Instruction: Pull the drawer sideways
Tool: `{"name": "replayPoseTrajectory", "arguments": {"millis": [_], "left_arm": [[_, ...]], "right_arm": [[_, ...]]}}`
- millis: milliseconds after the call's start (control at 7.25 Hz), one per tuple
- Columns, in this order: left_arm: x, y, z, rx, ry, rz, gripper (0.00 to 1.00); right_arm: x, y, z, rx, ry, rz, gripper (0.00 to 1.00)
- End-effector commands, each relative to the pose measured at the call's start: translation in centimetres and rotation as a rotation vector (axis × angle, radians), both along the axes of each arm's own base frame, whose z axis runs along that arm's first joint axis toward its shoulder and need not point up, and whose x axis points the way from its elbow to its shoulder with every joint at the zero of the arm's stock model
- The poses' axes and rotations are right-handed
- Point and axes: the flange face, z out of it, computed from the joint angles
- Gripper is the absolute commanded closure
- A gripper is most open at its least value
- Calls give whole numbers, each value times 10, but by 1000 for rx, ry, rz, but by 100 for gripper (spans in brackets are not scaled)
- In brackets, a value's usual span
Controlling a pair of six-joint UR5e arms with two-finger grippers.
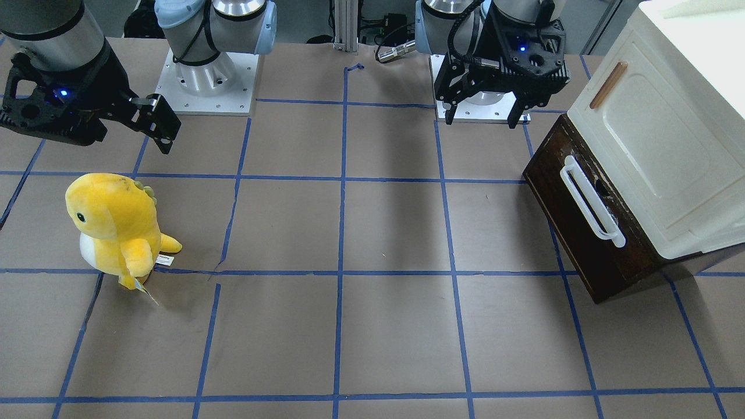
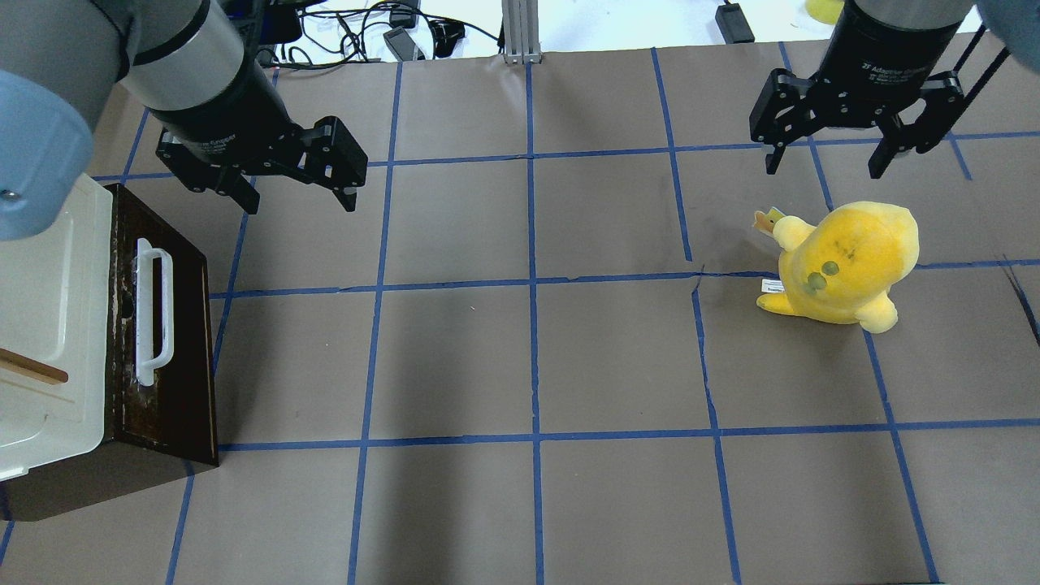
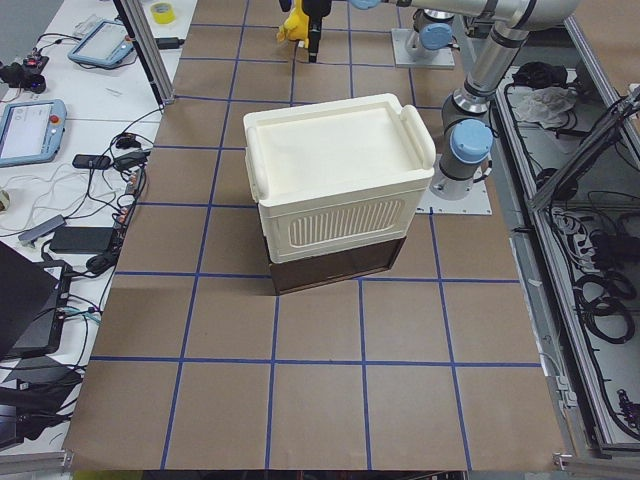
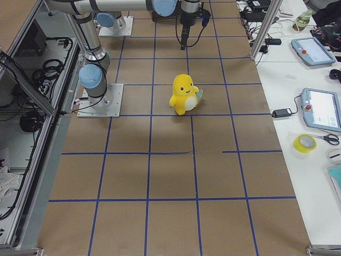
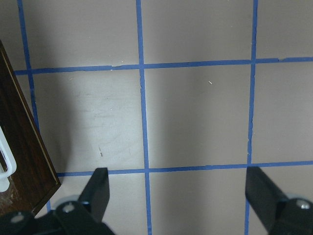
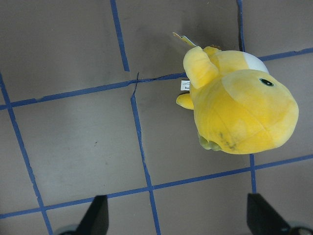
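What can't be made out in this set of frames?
- Dark brown wooden drawer with white bar handle: inside hidden behind its front, every view.
- Cream box-shaped cabinet: cut off by front-facing and overhead edges.
- Yellow plush dinosaur: label print too small.

One drawer, one cream cabinet, one yellow plush toy, two claws.

The front-facing camera looks steeply down across the table toward the robot bases; the overhead camera looks the opposite way from behind them — both cover the drawer and the yellow plush toy, mirrored. The two end cameras stand high and far back, looking along the table from opposite ends. Each wrist camera points straight down from close up: the left catches the drawer's corner, the right the toy.
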Motion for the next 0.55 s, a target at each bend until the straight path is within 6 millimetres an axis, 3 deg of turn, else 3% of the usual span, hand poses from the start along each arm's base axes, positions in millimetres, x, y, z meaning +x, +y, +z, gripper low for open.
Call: {"name": "replayPoseTrajectory", "arguments": {"millis": [0,414], "left_arm": [[0,-4,-4,2,0,1,0],[-2,-12,-18,18,-79,-3,0]], "right_arm": [[-1,0,0,0,0,-1,0],[0,0,0,0,0,0,0]]}}
